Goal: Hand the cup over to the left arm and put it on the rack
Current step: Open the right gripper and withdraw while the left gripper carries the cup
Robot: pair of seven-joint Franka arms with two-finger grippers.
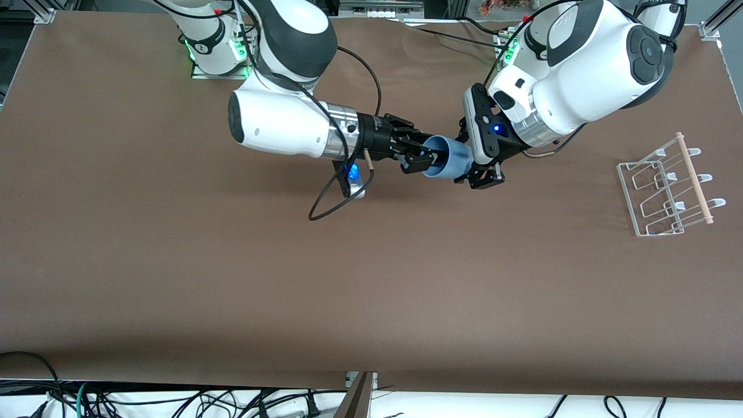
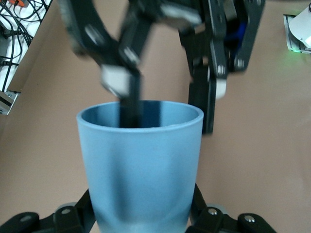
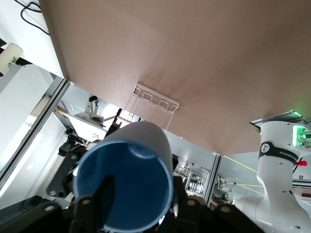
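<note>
The light-blue cup (image 1: 446,157) lies on its side in the air over the middle of the table, between both grippers. My left gripper (image 1: 471,158) is shut on its base end; its fingers press both sides of the cup (image 2: 141,165) in the left wrist view. My right gripper (image 1: 419,158) is at the cup's mouth with its fingers spread: one finger (image 3: 107,194) is inside the cup (image 3: 126,145) clear of the wall, the other outside the rim. The white wire rack (image 1: 630,197) with its wooden dowel stands on the table at the left arm's end.
A black cable (image 1: 325,203) hangs from the right wrist and loops over the brown table (image 1: 232,278) under the right arm. The rack also shows in the right wrist view (image 3: 155,99). The right arm's base (image 1: 215,46) is at the table's back edge.
</note>
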